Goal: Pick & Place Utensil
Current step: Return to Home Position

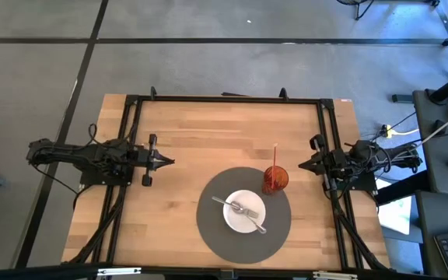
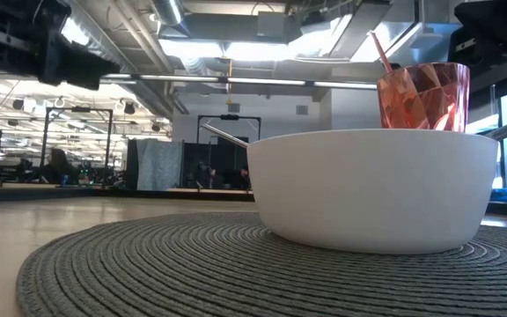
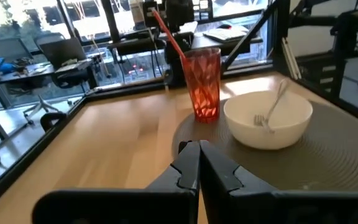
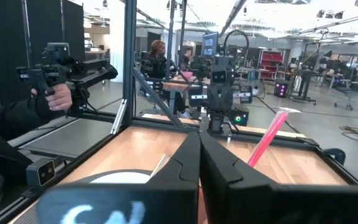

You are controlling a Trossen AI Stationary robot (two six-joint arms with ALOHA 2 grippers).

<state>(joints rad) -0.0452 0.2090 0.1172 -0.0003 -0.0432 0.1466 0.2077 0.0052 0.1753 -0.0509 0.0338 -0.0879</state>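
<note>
White bowl (image 1: 232, 222) on a round grey woven mat (image 1: 208, 233) on the wooden counter (image 1: 193, 132), holding slim silver utensils (image 1: 239, 208) that lean on its rim. Just beside it on the mat stands a red faceted glass (image 1: 274, 180) with a tilted pink straw (image 1: 275, 155). The left tool (image 1: 169, 162) and right tool (image 1: 301, 164) are clenched on nothing, at opposite counter sides.

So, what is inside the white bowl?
A silver fork and a silver spoon lie in the white bowl, handles sticking over its rim. Whatever is beneath them is covered.
</note>
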